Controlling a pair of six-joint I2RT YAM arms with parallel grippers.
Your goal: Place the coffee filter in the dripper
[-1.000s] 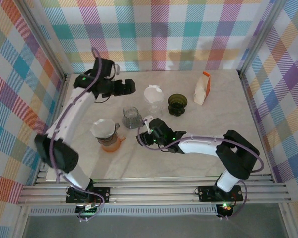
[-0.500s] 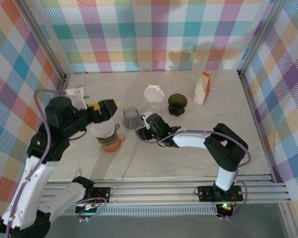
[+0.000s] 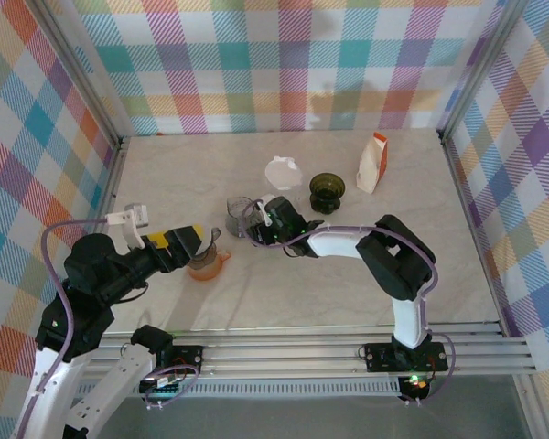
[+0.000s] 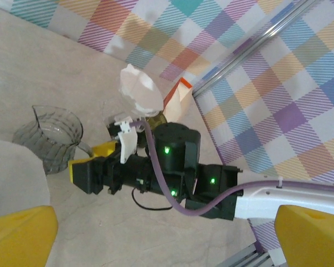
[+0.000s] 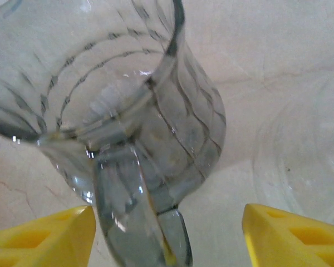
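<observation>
Left fingers (image 4: 19, 236): spread wide, empty
Right fingers (image 5: 42, 236): partly spread, either side of glass jug (image 5: 128, 100) handle
Paper filter (image 3: 283, 171): in dripper

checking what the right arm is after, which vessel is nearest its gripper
The ribbed grey pitcher: its handle sits between the open fingers of the right gripper. The dark green cup and orange dripper stand apart.

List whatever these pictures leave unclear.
- Top view: the left claw covers the orange dripper; its inside is hidden.
- Left wrist view: a pale shape is cut off by the left edge.
- Right wrist view: the glass jug runs past the frame's top; a clear round thing beside it is blurred.
</observation>
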